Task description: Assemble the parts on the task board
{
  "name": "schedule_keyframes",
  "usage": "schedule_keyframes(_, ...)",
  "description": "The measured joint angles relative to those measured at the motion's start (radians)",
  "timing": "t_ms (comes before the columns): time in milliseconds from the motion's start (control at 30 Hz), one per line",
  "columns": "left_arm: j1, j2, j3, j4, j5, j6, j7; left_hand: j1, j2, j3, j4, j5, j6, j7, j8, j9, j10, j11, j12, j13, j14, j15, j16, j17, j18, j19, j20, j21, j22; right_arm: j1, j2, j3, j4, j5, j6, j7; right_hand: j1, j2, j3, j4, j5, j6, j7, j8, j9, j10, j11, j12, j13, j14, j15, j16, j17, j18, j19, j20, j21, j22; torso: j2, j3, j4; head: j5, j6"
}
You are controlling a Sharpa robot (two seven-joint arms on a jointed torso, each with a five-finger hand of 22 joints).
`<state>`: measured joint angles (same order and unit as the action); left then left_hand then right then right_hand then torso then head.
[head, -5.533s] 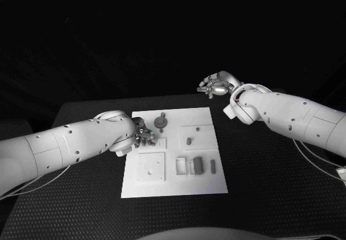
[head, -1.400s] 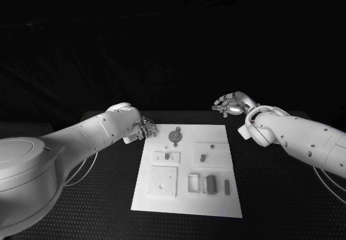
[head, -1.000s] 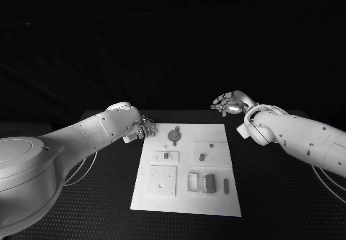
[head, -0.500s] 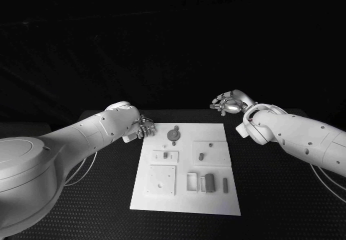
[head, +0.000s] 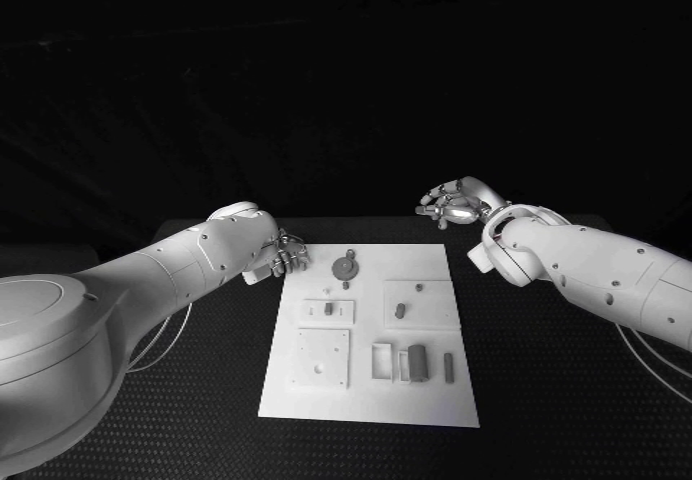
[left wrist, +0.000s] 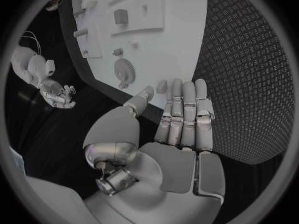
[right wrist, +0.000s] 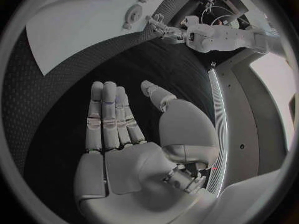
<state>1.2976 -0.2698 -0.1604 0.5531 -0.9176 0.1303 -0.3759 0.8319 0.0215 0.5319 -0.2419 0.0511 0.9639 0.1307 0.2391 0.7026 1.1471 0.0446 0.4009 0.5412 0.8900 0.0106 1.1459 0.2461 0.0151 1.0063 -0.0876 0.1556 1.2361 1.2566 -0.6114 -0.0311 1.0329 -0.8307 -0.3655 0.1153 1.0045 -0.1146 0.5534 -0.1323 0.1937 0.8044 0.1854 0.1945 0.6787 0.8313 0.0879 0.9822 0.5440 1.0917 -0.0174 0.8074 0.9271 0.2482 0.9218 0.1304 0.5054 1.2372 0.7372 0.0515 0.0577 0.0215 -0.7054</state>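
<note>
The task board lies on the black table with its parts untouched, the left hand beside its far corner and the right hand raised beyond, both empty with fingers extended.

Open black table flanking the task board; small parts upright on it.

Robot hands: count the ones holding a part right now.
0. The left robot hand hovers empty at the task board's far left corner; the right robot hand is raised beyond the far right corner, fingers apart, holding nothing.
</note>
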Motion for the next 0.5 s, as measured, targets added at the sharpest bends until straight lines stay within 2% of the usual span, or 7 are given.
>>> schedule_keyframes(500, -0.007, 0.006, 0.000, -0.012, 0.006, 0.001, 0.000, 0.010, 0.010, 0.002, -0.008, 0.000, 0.001, -0.001, 0.000, -0.002, 0.000, 0.000, -0.004, -0.002, 0.002, -0.002, -0.004, 0.001, 0.000, 0.000, 0.000, -0.004, 0.001, 0.000, 0.001, 0.000, 0.003, 0.000, 0.000, 0.000, 0.000, 0.000, 0.000, 0.000, 0.000, -0.001, -0.002, 0.000, -0.001, 0.000, 0.000, 0.000, -0.001, 0.000, 0.000, 0.000, 0.001, 0.000, 0.000, 0.000, 0.000, 0.000, 0.000, -0.0003, -0.0002, -0.005, -0.002)
